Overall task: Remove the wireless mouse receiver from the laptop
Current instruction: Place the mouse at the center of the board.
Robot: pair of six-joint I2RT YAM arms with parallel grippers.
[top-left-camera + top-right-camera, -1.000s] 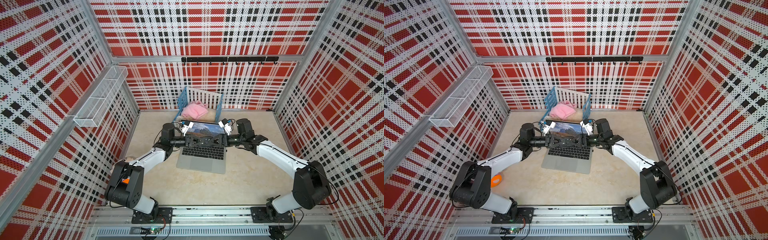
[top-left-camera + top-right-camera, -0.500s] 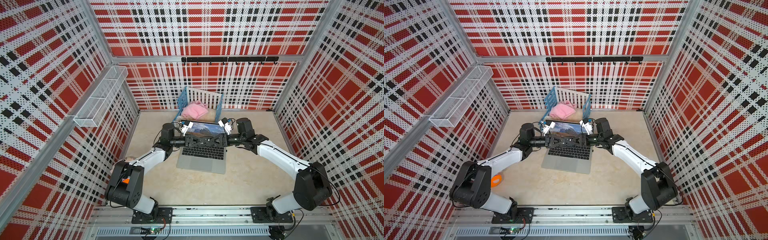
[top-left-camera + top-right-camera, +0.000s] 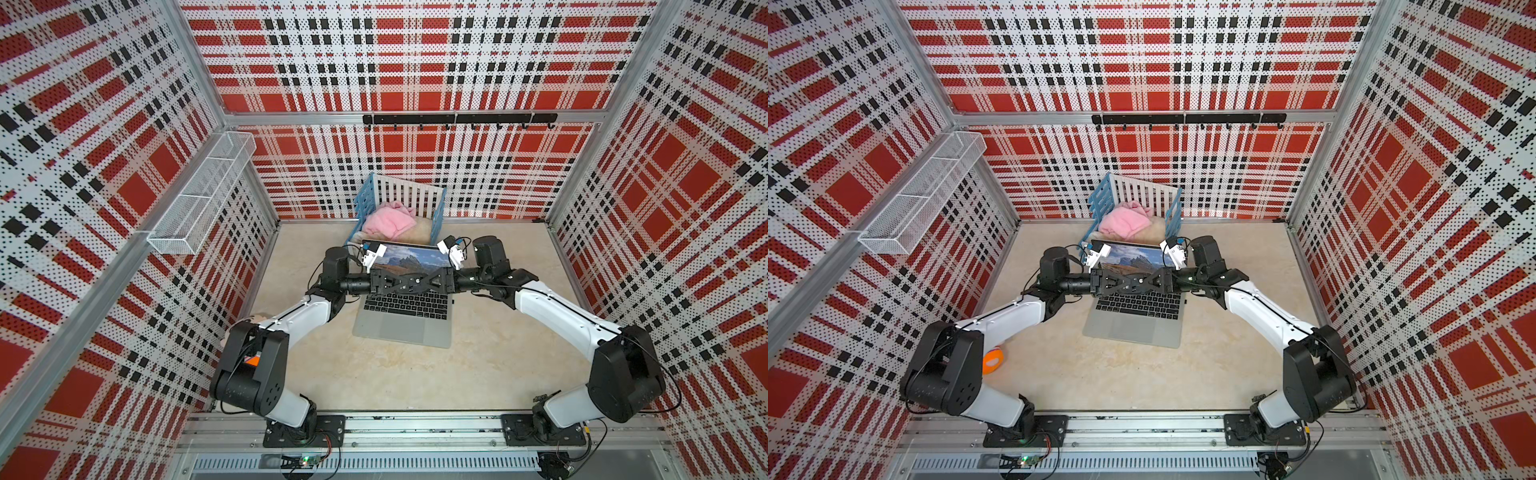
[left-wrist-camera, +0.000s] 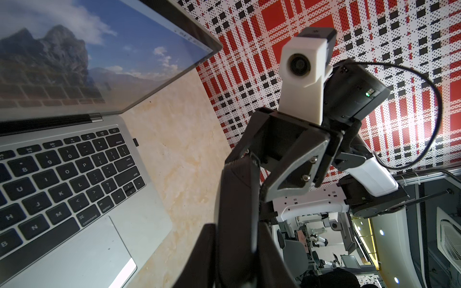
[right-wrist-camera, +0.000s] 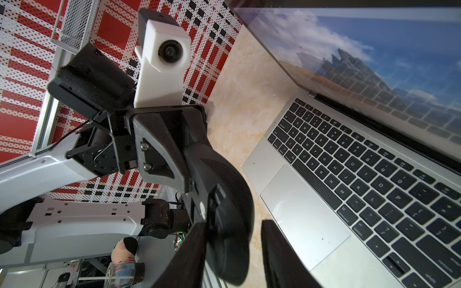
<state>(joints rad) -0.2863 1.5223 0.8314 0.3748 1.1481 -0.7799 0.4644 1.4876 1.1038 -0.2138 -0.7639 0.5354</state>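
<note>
The silver-grey laptop (image 3: 399, 328) (image 3: 1133, 328) lies open at mid table with a mountain picture on its screen. The wireless mouse receiver (image 4: 135, 142), a tiny black stub, sits in the laptop's side edge by the delete key. Both grippers meet tip to tip above the keyboard's back rows. My left gripper (image 3: 399, 283) (image 4: 238, 229) is shut on a black oval mouse (image 4: 237, 199). The right gripper (image 3: 419, 283) (image 5: 233, 224) stands around that mouse (image 5: 224, 212). One of its fingers lies against the mouse, and a gap shows at the other finger (image 5: 274, 249).
A blue and white crate (image 3: 363, 203) holding a pink cloth (image 3: 390, 220) stands just behind the laptop's screen. A wire mesh basket (image 3: 199, 195) hangs on the left wall and a black hook rail (image 3: 457, 119) on the back wall. An orange toy (image 3: 994, 359) lies by the left arm's base.
The right gripper's jaws have narrowed around the mouse held by the left gripper. Both arms have hardly moved.
</note>
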